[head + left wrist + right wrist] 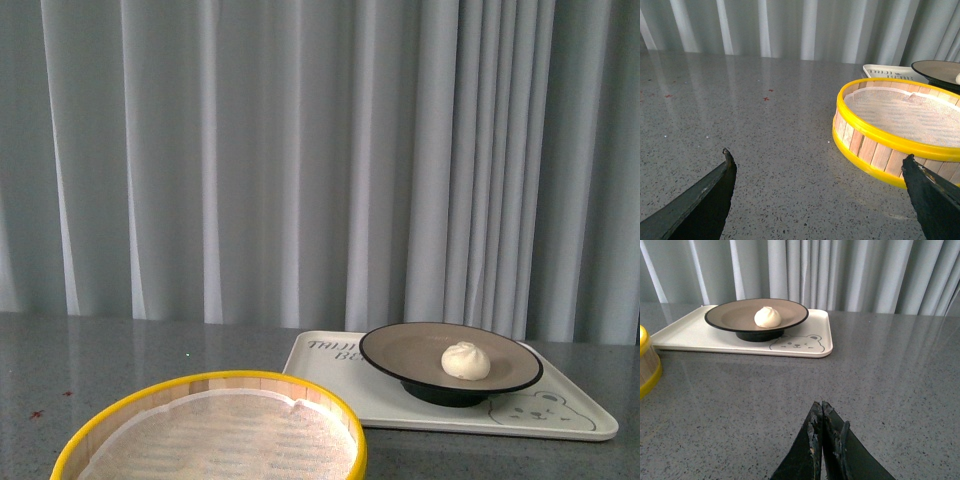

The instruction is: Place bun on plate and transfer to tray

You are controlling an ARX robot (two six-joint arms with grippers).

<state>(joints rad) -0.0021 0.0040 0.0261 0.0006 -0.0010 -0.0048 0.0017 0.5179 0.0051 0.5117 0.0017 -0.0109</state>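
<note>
The white pleated bun (466, 360) (767, 317) lies on the beige plate with the black rim (400, 348) (730, 315). That plate stands on the cream tray with the bear drawing (560, 415) (685, 335) at the right of the table. My right gripper (820, 405) is shut with nothing in it, low over the bare table well short of the tray. My left gripper (817, 157) is open and empty, over the table beside the steamer basket; the tray's corner (880, 72) and the plate's rim (935, 67) show behind the basket. Neither arm shows in the front view.
A round wooden steamer basket with a yellow rim (215, 430) (900, 125), lined with white cloth, stands at the front left of the grey speckled table (120, 350). Its edge shows in the right wrist view (647, 365). Grey curtains (300, 150) hang behind.
</note>
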